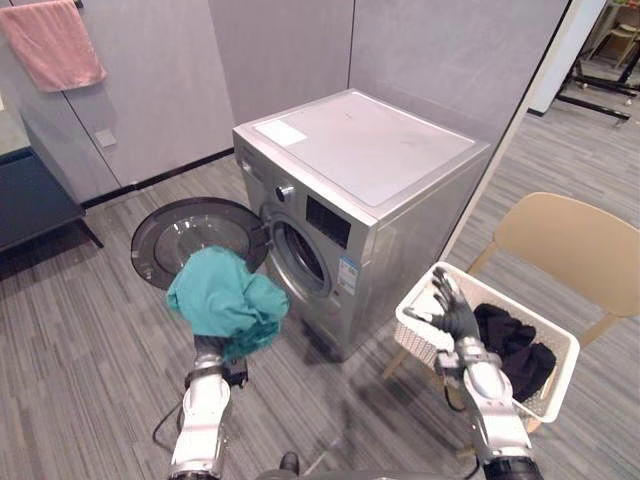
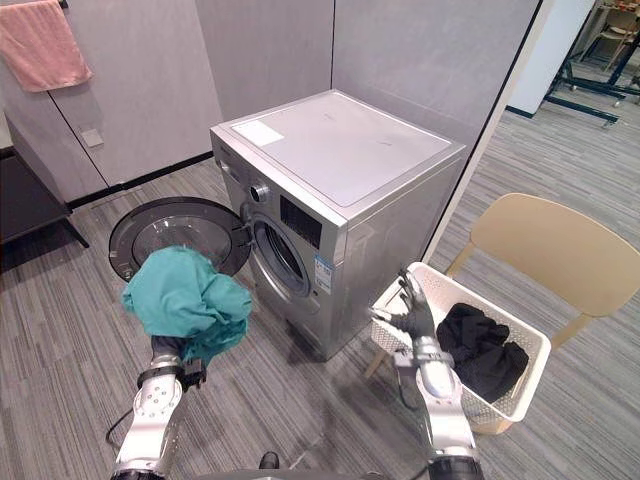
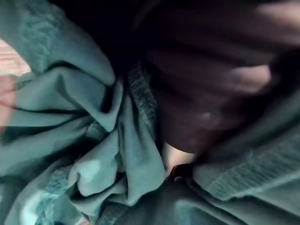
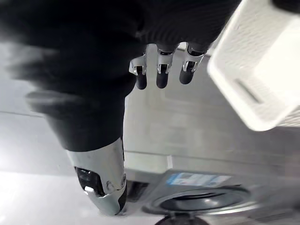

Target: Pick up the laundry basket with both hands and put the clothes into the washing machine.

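Teal garment (image 1: pixel 225 300) smothers the left hand (image 1: pixel 208 348), whose grip I cannot tell. The right hand (image 1: pixel 452 310) hangs spread beside the white basket (image 1: pixel 420 335) of black clothes (image 1: pixel 515 350). Beyond, the washing machine (image 1: pixel 380 180) gapes: loose folds might snag its door (image 1: pixel 190 235) or drop short.

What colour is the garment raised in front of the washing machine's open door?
The garment is plain teal green, best seen in the left eye view.
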